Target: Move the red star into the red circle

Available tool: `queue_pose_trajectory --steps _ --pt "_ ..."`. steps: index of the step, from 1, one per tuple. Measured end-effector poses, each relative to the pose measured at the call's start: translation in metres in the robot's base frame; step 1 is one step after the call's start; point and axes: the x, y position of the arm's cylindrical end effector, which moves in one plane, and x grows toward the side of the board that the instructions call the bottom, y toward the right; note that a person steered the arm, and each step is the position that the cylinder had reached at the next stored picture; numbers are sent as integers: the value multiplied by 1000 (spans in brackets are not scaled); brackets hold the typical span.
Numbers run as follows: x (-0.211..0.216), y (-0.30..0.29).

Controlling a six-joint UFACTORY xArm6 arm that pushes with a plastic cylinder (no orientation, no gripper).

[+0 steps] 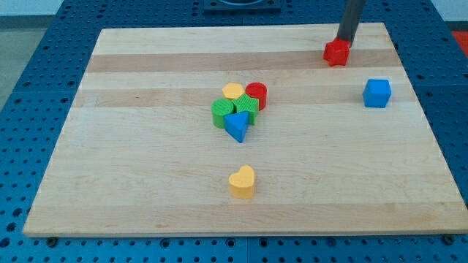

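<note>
My tip (341, 41) touching the red star (336, 52), far right of the board (146, 183)
There is no pincer, only a rod; the red circle (257, 93) sits well left, nearer, in the central cluster

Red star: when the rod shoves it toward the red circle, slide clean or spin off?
The red star looks squat and flat-bottomed, so it probably slides rather than tips. Its points may make it rotate off my tip, which sits at its top edge. The wooden board looks smooth, so likely low drag.
</note>
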Motion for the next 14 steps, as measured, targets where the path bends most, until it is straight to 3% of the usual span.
queue_pose_trajectory --steps 4,8,14 --pt "58 -47" --pt "90 -79" --pt "99 -22"
